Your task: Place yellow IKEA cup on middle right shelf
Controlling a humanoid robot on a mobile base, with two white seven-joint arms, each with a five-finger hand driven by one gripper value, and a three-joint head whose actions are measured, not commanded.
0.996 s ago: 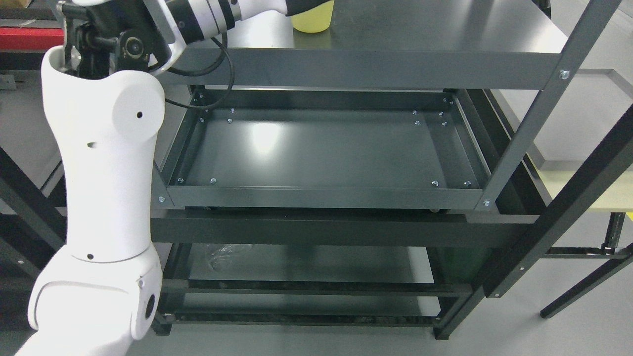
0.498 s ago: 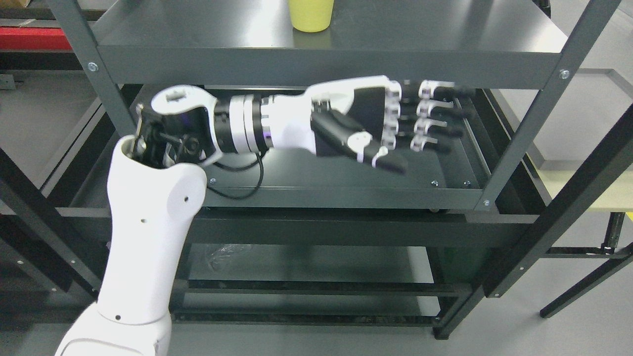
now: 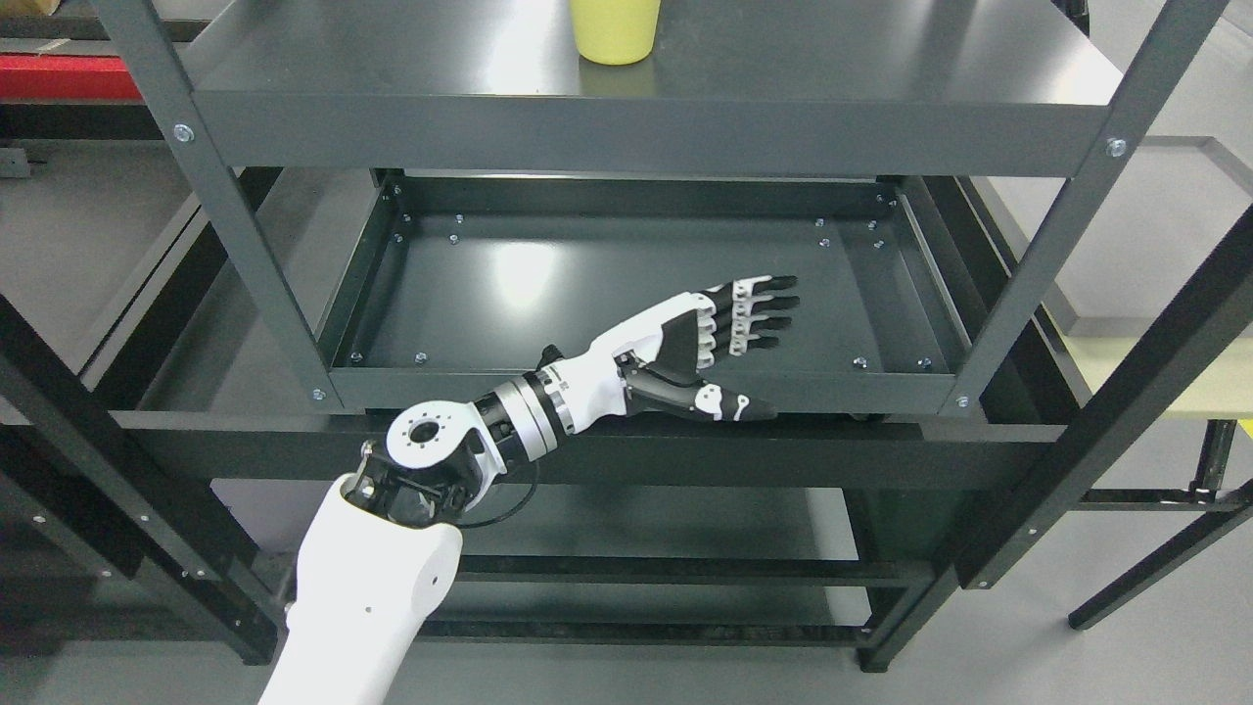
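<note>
The yellow cup [image 3: 615, 29] stands upright on the upper shelf [image 3: 832, 69] of the dark metal rack, at the top edge of the head view, with its rim cut off by the frame. My left hand [image 3: 749, 343] hangs far below it, in front of the tray-like shelf [image 3: 626, 294] one level down, near that shelf's front right part. Its fingers [image 3: 759, 313] are stretched out and its thumb is spread, with nothing held. The white forearm rises from the lower left. No right arm shows.
Grey uprights [image 3: 1052, 230] frame the rack at left and right. A lower shelf [image 3: 607, 524] carries a crumpled clear plastic scrap [image 3: 440, 504]. A second black frame and a pale table edge [image 3: 1155, 377] stand at the right, over grey floor.
My left hand let go of the yellow cup on the upper shelf, then drew back and dropped down to the level of the tray shelf's front edge. The cup stays put.
</note>
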